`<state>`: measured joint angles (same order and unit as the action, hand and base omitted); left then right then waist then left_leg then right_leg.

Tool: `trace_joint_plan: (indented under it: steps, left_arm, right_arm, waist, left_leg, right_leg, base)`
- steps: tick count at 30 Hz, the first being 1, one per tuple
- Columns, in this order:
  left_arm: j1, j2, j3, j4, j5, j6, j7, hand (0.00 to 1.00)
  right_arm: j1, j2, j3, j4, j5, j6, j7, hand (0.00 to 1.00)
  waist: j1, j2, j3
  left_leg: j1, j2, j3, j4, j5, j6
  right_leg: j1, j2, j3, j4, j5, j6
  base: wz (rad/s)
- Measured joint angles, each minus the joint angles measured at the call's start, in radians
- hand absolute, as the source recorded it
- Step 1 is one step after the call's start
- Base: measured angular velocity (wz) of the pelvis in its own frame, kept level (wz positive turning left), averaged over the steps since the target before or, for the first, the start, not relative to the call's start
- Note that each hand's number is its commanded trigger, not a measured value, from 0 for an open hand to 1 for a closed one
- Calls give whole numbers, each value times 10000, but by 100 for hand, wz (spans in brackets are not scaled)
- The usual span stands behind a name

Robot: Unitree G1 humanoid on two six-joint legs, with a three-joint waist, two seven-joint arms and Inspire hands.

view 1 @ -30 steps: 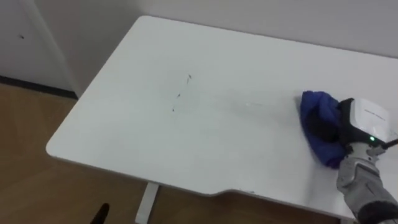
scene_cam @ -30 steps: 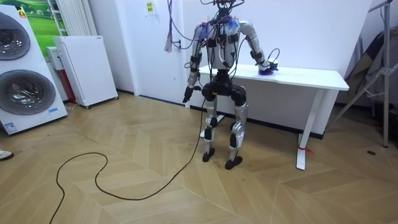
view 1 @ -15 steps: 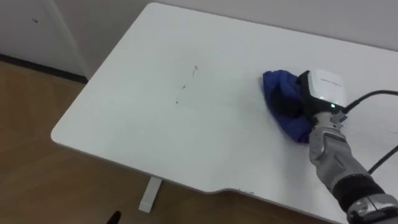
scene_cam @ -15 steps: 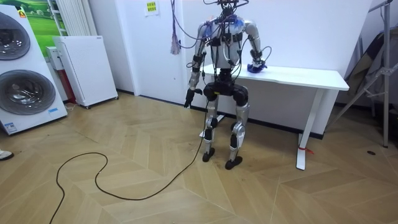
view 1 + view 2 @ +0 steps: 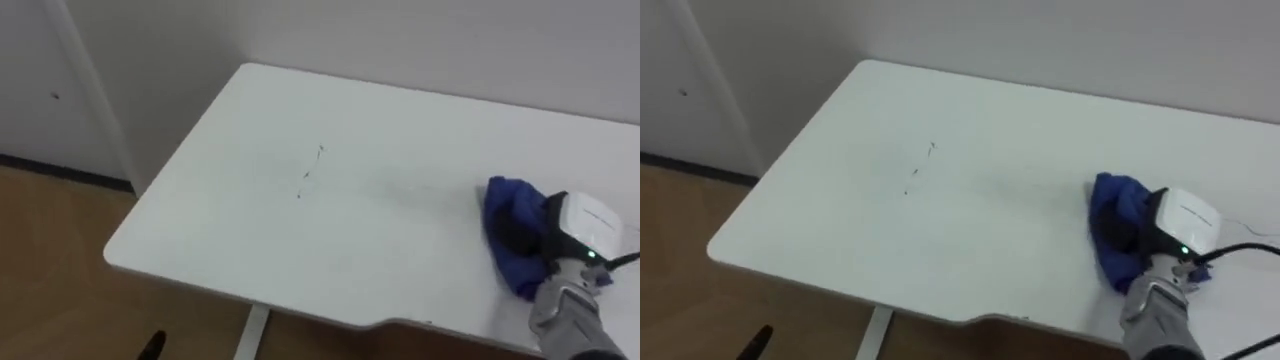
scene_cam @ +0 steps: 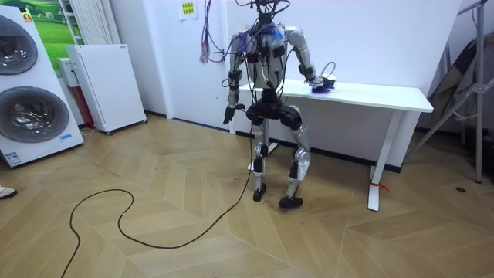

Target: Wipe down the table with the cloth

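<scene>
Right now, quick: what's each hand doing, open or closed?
Right hand: closed on the bunched blue cloth, on the table.
Left hand: hangs at its side; cannot be told.

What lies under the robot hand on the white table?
A blue cloth lies under the right robot hand, on the white table. The table surface beneath the cloth is covered, so any marks there cannot be seen.

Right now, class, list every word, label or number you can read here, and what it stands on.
No text is readable.
Yellow notice on the wall: too small to read.
Sticker on the washing machine: too small to read.
Table and blue cloth: no print.
</scene>
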<state>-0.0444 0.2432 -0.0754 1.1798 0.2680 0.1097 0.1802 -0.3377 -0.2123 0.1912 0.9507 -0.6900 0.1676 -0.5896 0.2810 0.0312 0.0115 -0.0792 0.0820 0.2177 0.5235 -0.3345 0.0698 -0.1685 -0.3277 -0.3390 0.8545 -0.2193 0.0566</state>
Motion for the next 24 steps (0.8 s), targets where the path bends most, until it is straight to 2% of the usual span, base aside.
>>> trace_joint_plan:
  steps: [1,2,3,4,5,6,7,8,9,10,11,12,13,14,15,16,17,18,19,21,22,23,24]
  left_arm:
    - [-168,-56,-78,25,-28,-10,20,0]
    - [-546,-118,-347,162,-179,-25,53,0]
    - [-852,-142,-593,160,-199,-23,48,0]
    - [-984,-172,-654,130,-189,-26,42,0]
    - [-1198,-248,-708,64,-222,-32,36,0]
    - [-1367,-226,-934,56,-259,-31,35,0]
    - [-1469,-206,-1069,71,-265,-21,34,0]
    - [-1597,-178,-1185,65,-255,9,21,0]
    - [-1603,-142,-1243,2,-231,110,4,0]
    - [-1604,-130,-1243,-16,-214,164,-1,0]
    - [-1580,-75,-1202,-22,-214,259,-16,0]
    - [-1502,-55,-970,-65,-194,334,-78,0]
    - [-1415,-54,-782,-165,-194,342,-104,0]
    - [-1209,-5,-541,-352,-205,342,-118,0]
    - [-975,13,-285,-413,-178,342,-132,0]
    - [-827,17,-121,-444,-141,339,-139,0]
    - [-437,37,92,-594,-110,318,-142,0]
    - [-77,44,424,-647,-88,242,-142,0]
    - [127,73,602,-721,21,239,-139,0]
    - [514,199,956,-809,93,215,-131,0]
    - [544,213,1002,-808,93,210,-130,0]
    - [555,206,1115,-816,93,164,-135,0]
    - [553,215,1130,-810,94,117,-136,0]
  right_arm:
    - [-261,198,216,-12,-82,71,39,100]
    - [-885,500,714,-15,-127,128,202,100]
    - [-1525,908,1171,-25,-301,146,434,100]
    - [-1776,1051,1382,-29,-457,109,520,100]
    - [-2176,1214,1702,-24,-725,-110,689,100]
    - [-2441,1340,1841,-16,-827,-264,751,100]
    - [-2512,1351,1838,4,-829,-296,755,100]
    - [-2584,1341,1771,162,-742,-358,752,100]
    - [-2532,1330,1654,204,-549,-456,747,100]
    - [-2496,1330,1516,170,-492,-548,741,100]
    - [-2476,1322,1347,245,-330,-727,746,100]
    - [-2301,1247,1174,224,-267,-917,754,100]
    - [-2197,1215,1010,154,-264,-993,757,100]
    - [-1950,1050,885,99,-243,-1167,693,100]
    - [-1582,801,658,7,-271,-1418,657,100]
    - [-1389,657,452,-65,-272,-1463,648,100]
    - [-829,215,82,-277,-312,-1544,528,100]
    - [-95,-353,-328,-299,-329,-1684,213,100]
    - [270,-632,-575,-314,-324,-1736,83,100]
    - [1544,-1654,-1624,-175,-56,-1744,-187,100]
    - [1778,-1868,-1900,-133,13,-1740,-223,100]
    - [2229,-2207,-2355,74,150,-1740,-331,100]
    - [2409,-2389,-2730,318,271,-1688,-353,100]
  waist:
    - [153,-26,16]
    - [385,-85,86]
    - [594,-215,132]
    - [724,-267,146]
    - [925,-282,185]
    - [928,-343,171]
    - [895,-398,187]
    - [788,-525,197]
    - [765,-731,168]
    - [757,-788,179]
    - [764,-817,189]
    - [746,-805,167]
    - [740,-720,176]
    - [649,-658,158]
    - [361,-631,144]
    - [151,-641,138]
    - [-351,-699,92]
    - [-735,-794,-15]
    - [-903,-871,-84]
    - [-1645,-971,-159]
    - [-1701,-977,-190]
    - [-1785,-982,-213]
    - [-1915,-1009,-195]
  left_leg:
    - [-109,119,86,61,13,-50]
    - [-466,312,80,244,43,-155]
    - [-842,329,-213,321,110,-270]
    - [-990,319,-406,329,118,-337]
    - [-1260,261,-1150,339,144,-415]
    - [-1484,268,-1869,324,301,-593]
    - [-1580,278,-2155,298,375,-730]
    - [-1769,293,-2653,317,476,-943]
    - [-1862,340,-2949,340,503,-1181]
    - [-1889,401,-3071,382,483,-1327]
    - [-1895,678,-3175,573,350,-1690]
    - [-1823,1034,-3075,699,261,-2051]
    - [-1738,1290,-3065,664,279,-2247]
    - [-1535,1746,-3012,312,451,-2626]
    - [-1253,2036,-2992,-146,732,-2922]
    - [-1137,2108,-2938,-378,911,-2975]
    - [-958,2196,-2606,-762,1268,-2983]
    - [-793,2274,-2110,-1033,1665,-2830]
    - [-738,2289,-1877,-1135,1893,-2688]
    - [-669,2434,-1284,-1415,2736,-2143]
    - [-654,2467,-1047,-1543,2942,-2040]
    - [-631,2579,-593,-1635,3262,-1983]
    - [-577,2605,-200,-1616,3354,-1976]
  right_leg:
    - [-48,-115,73,-59,-17,29]
    - [-121,-338,207,-357,-70,114]
    - [-143,-514,440,-1067,-74,180]
    - [-113,-564,483,-1532,-56,242]
    - [78,-489,560,-2656,-3,323]
    - [409,-367,504,-3672,196,480]
    - [604,-362,379,-4150,356,557]
    - [912,-370,296,-4906,705,564]
    - [989,-338,250,-5271,996,578]
    - [978,-296,198,-5331,1110,594]
    - [864,-88,-1,-5245,1404,527]
    - [792,70,-197,-4795,1152,1182]
    - [763,293,-210,-4532,886,1219]
    - [617,629,-282,-4098,435,1052]
    - [524,827,-361,-3722,89,829]
    - [471,865,-366,-3518,-88,755]
    - [439,817,-445,-3157,-457,668]
    - [498,786,-509,-3012,-707,580]
    - [538,770,-548,-2990,-777,532]
    - [996,880,-1052,-3227,-907,320]
    - [1032,902,-1150,-3269,-942,268]
    - [1074,1029,-1193,-3355,-982,165]
    - [1112,1142,-1198,-3377,-1039,37]
  base:
    - [-63]
    - [-50]
    - [-42]
    - [-24]
    - [19]
    - [50]
    - [104]
    - [111]
    - [101]
    - [62]
    - [34]
    - [19]
    - [-4]
    - [-13]
    - [-9]
    - [17]
    - [33]
    - [34]
    - [33]
    - [47]
    - [41]
    - [16]
    - [7]
